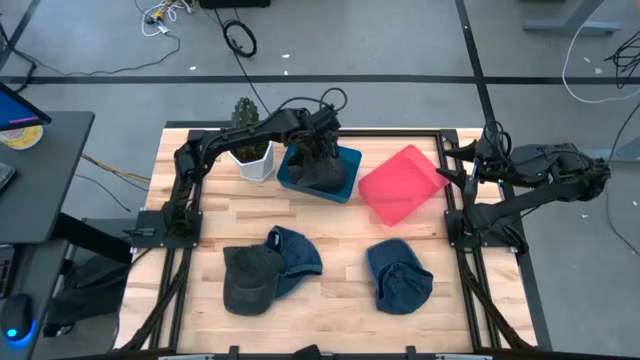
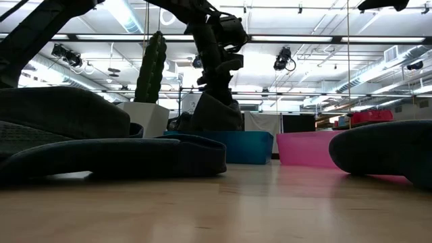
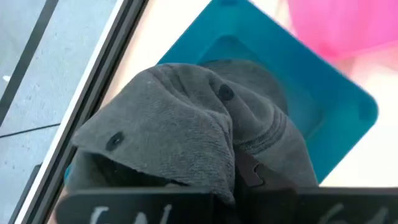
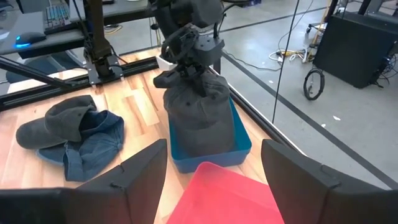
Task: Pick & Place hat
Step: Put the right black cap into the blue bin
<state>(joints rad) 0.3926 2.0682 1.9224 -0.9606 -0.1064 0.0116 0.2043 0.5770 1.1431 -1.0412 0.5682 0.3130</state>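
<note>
High view showed a blue rectangular plastic bin near the table's far edge, with a dark grey fabric cap hanging down into it, its lower part resting inside the bin. A pink plastic bin stood just beside it, tilted, with nothing visible inside. The left gripper was pinched shut on the cap's crown from above. The cap looked crumpled and soft, of brushed cloth, with small eyelets and stitched seams. The right gripper waited at the table's right edge, fingers spread wide and holding nothing. Three more caps lay on the wooden table nearer the front.
</note>
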